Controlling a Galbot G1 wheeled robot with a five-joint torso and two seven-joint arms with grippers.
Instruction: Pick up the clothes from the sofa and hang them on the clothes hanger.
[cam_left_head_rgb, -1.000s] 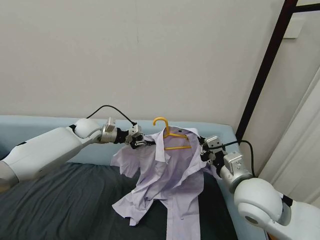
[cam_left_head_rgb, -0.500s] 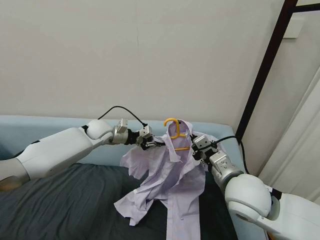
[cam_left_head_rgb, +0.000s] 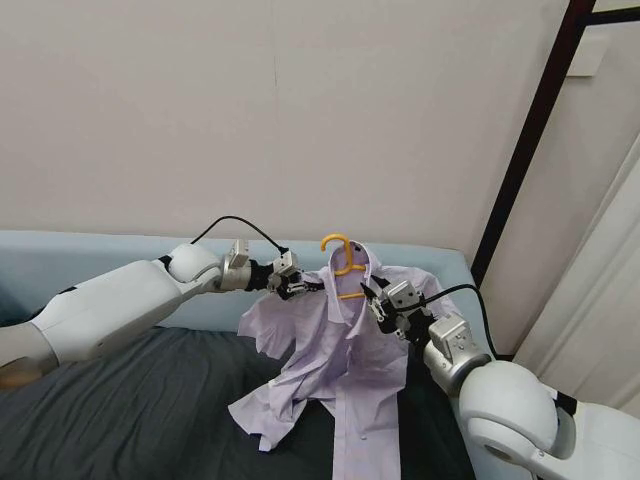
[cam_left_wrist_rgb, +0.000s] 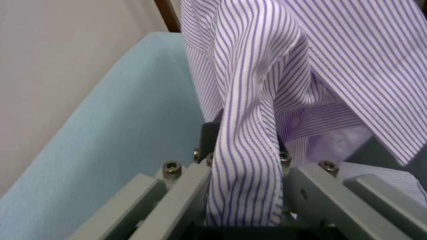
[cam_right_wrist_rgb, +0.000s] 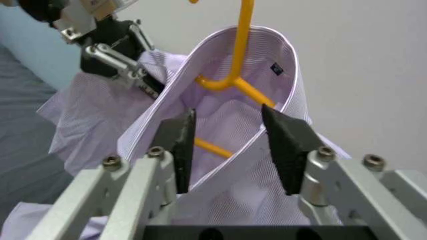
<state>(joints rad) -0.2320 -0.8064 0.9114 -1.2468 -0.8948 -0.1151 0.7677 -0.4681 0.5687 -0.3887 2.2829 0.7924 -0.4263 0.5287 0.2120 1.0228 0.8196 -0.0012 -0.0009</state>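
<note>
Soft, even indoor light; shadows stay faint.

Your left arm and right arm wear smooth white shells narrowing to silver wrists, each with a looping black cable. The left gripper shows grey metal fingers with hex screws; the right gripper adds black wedge pads.
</note>
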